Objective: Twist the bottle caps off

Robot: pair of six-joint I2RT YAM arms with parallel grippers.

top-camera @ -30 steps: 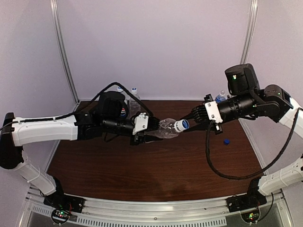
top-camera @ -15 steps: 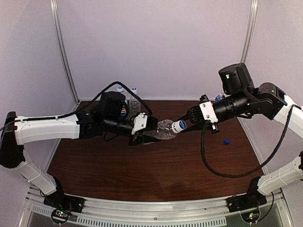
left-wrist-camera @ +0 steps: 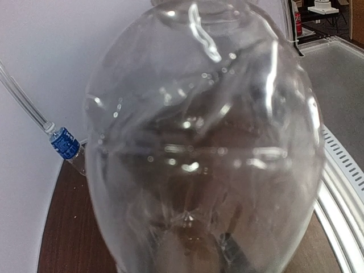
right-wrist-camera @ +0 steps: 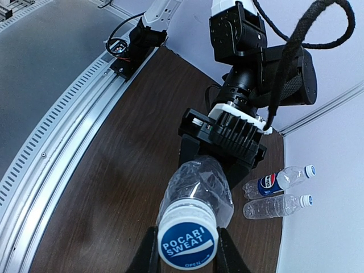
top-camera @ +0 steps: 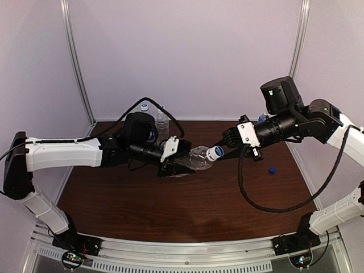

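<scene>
My left gripper (top-camera: 181, 161) is shut on the base of a plain clear bottle (top-camera: 197, 156) and holds it sideways above the table. The bottle fills the left wrist view (left-wrist-camera: 199, 142) and hides the fingers there. Its white cap with a blue "Pocari Sweat" centre (right-wrist-camera: 188, 240) points at my right gripper (top-camera: 223, 150), whose black fingers (right-wrist-camera: 149, 253) press on both sides of the cap. A solid dark blue cap (top-camera: 272, 169) lies loose on the table at the right.
A Pepsi-label bottle (right-wrist-camera: 274, 182) and a plain clear bottle (right-wrist-camera: 276, 206) stand capped by the back left wall. A blue-label bottle (left-wrist-camera: 64, 143) stands at the back right corner. Metal rail (top-camera: 187, 253) along the near edge.
My right arm has shifted left and its wrist has turned, closing around the cap. The left arm has drifted slightly right, while its bottle's cap has hardly moved.
</scene>
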